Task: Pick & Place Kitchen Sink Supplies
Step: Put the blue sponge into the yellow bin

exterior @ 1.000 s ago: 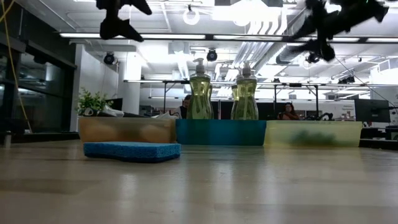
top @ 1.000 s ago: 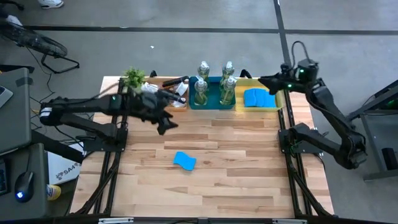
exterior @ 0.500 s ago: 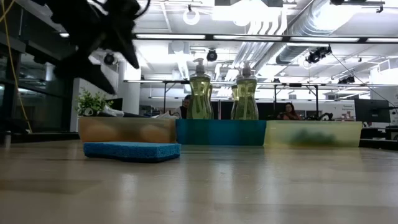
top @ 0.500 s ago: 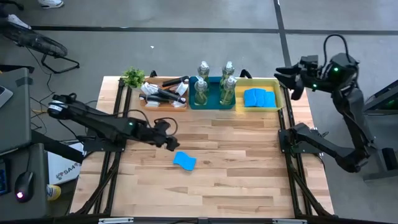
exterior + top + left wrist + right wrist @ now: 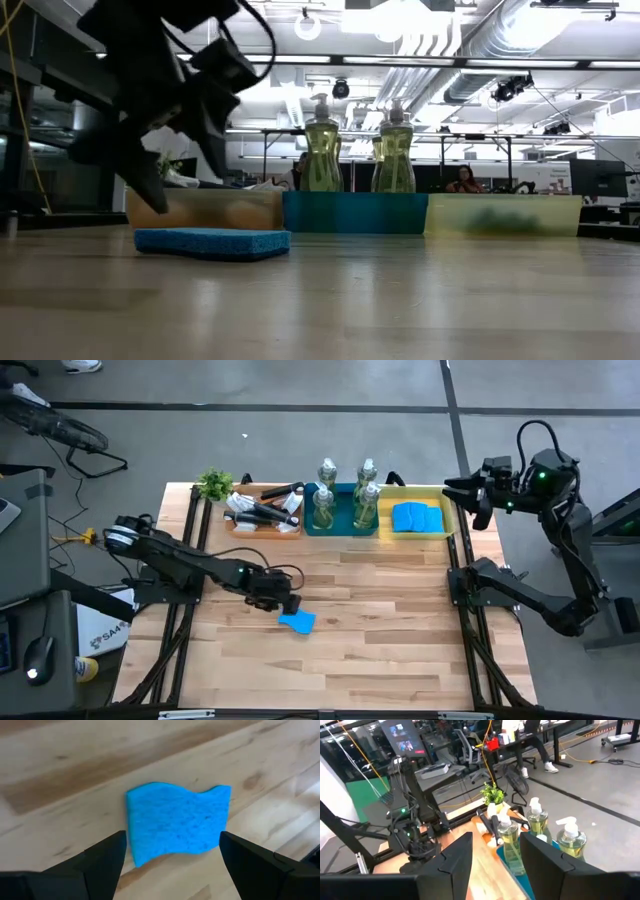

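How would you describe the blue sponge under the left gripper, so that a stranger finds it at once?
Start at the wooden table; three trays line its far edge. The sponge lies alone on bare wood nearer the front, under the open left gripper. Like the sponges in the yellow tray, it has wavy edges.

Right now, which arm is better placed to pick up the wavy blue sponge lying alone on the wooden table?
The left. Its open pincer hangs just above the wavy blue sponge, one finger on each side of it. The right pincer is held high beyond the table's far right corner, empty.
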`<state>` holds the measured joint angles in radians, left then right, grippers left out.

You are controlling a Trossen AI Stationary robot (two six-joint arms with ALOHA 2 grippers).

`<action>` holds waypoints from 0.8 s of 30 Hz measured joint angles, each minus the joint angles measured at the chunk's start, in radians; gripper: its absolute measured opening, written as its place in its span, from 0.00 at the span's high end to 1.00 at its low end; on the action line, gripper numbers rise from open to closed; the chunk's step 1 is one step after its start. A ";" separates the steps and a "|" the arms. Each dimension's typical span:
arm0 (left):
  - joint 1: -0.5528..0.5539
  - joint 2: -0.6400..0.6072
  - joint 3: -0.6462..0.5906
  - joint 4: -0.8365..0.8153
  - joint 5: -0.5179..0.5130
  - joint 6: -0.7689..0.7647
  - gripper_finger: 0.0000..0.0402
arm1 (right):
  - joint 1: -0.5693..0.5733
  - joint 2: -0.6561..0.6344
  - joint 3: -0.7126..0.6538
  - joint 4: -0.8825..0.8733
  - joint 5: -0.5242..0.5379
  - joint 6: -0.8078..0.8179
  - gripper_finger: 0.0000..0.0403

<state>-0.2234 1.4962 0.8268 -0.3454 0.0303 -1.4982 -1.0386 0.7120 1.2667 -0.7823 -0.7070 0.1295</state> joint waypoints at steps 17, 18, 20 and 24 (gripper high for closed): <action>0.001 0.184 0.077 -0.025 0.046 0.000 0.22 | 0.034 -0.001 0.000 -0.018 0.001 0.000 0.61; 0.000 0.187 0.077 -0.029 0.046 0.000 0.23 | 0.034 -0.001 0.000 -0.020 0.001 0.000 0.61; 0.001 0.198 0.075 -0.028 0.046 -0.001 0.26 | 0.037 -0.001 0.000 -0.022 0.001 0.000 0.61; 0.000 0.209 0.075 -0.039 0.044 0.000 0.36 | 0.039 -0.001 0.000 -0.024 0.002 0.000 0.61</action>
<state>-0.2230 1.7055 0.9017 -0.3849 0.0738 -1.4982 -0.9993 0.7113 1.2667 -0.8066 -0.7048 0.1299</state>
